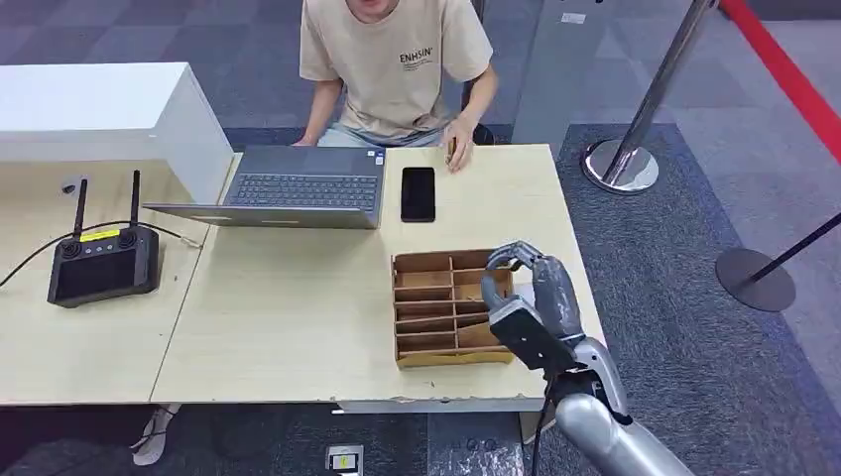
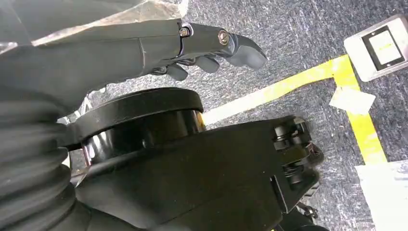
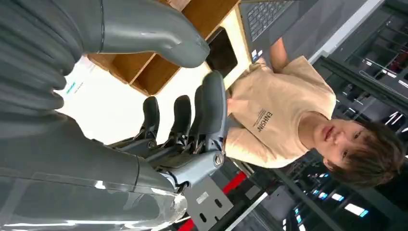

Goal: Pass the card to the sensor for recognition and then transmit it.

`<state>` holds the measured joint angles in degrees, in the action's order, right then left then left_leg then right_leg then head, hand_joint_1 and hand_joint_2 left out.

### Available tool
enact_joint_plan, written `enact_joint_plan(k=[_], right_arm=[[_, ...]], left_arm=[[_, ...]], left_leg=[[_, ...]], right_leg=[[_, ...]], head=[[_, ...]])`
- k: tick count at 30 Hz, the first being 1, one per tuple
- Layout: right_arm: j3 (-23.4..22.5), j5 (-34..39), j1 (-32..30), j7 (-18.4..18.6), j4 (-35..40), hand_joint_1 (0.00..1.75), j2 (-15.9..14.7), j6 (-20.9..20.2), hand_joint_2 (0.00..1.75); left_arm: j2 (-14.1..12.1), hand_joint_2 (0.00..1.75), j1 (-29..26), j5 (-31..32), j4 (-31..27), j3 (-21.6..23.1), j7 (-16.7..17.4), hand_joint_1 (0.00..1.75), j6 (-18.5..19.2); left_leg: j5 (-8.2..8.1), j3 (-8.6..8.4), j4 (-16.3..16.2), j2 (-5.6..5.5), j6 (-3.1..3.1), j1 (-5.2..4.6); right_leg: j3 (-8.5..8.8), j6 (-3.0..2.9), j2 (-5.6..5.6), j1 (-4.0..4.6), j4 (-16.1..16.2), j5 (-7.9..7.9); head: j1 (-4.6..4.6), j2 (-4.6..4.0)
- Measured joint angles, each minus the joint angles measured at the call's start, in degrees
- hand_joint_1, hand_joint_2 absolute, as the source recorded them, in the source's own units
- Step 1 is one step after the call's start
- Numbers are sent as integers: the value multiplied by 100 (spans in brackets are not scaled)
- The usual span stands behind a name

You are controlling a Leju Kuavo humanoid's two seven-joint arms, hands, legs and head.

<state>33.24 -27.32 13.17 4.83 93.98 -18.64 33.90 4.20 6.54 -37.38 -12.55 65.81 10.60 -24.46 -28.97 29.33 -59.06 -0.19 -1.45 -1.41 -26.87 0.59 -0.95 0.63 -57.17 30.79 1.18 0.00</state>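
My right hand (image 1: pixel 531 297) hovers over the right end of a brown cardboard divider box (image 1: pixel 451 359) near the table's front edge. Its thumb and fingers (image 3: pixel 183 115) are apart and curved, with nothing between them. A white card with teal print (image 3: pixel 77 82) lies on the table beside the box (image 3: pixel 144 67), under the hand. A black phone (image 1: pixel 418 193) lies flat behind the box, beside the laptop. My left hand (image 2: pixel 211 45) hangs over the carpet floor, fingers loosely apart and holding nothing.
A person in a beige shirt (image 1: pixel 397 59) sits at the far side of the table with a hand by the phone. A grey laptop (image 1: pixel 298 188) lies open; a black controller with antennas (image 1: pixel 102 260) sits left. Chrome stanchions (image 1: pixel 623 164) stand right.
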Motion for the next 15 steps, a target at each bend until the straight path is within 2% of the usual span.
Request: enact_joint_plan(k=[2,3,4,6,7,8,9,10,12,15], right_arm=[[0,4,-4,-22,-31,94,11,13,175],[0,9,-12,-28,-81,79,15,17,175],[0,9,-15,-28,-96,82,15,13,175],[0,0,-18,-26,-103,143,15,0,175],[0,-35,-18,-11,-114,136,15,-9,175],[2,-96,-18,31,-131,105,15,-24,175],[4,-191,-18,99,-151,91,13,-42,175],[9,-289,-18,169,-164,89,13,-53,175],[18,-442,-19,284,-214,101,13,-66,175],[20,-479,-22,321,-354,98,15,-63,175]], left_arm=[[0,175,0,0,0,0,-2,0,0],[0,175,0,-7,0,0,-4,0,-9],[0,175,0,-7,0,0,-4,0,-9],[0,175,0,-7,0,0,-2,0,-9],[0,175,0,-7,0,0,-2,0,-9],[0,175,0,-9,0,0,-2,0,-9],[0,175,0,-11,0,0,-2,0,-9],[0,175,0,-17,0,0,-2,0,-9],[-2,175,0,-26,0,0,-2,0,-7],[-2,175,0,-26,0,0,-2,0,-4]], left_leg=[[0,0,0,0,0,0],[0,-1,0,0,0,0],[0,0,0,0,0,0],[0,-1,0,0,0,0],[0,0,0,0,0,0],[0,0,0,0,0,0],[0,0,0,0,0,0],[0,0,0,0,0,0],[0,0,0,0,0,0],[0,1,0,0,0,0]], right_leg=[[0,0,0,0,0,0],[0,0,0,0,0,0],[0,0,0,0,0,0],[0,0,0,0,0,0],[0,0,0,0,0,0],[0,0,0,0,0,0],[0,0,0,0,0,0],[0,0,0,0,0,0],[0,0,0,0,0,0],[0,0,0,0,0,0]], head=[[0,0],[2,0],[0,0],[0,0],[2,0],[2,0],[2,0],[2,0],[2,0],[2,0]])
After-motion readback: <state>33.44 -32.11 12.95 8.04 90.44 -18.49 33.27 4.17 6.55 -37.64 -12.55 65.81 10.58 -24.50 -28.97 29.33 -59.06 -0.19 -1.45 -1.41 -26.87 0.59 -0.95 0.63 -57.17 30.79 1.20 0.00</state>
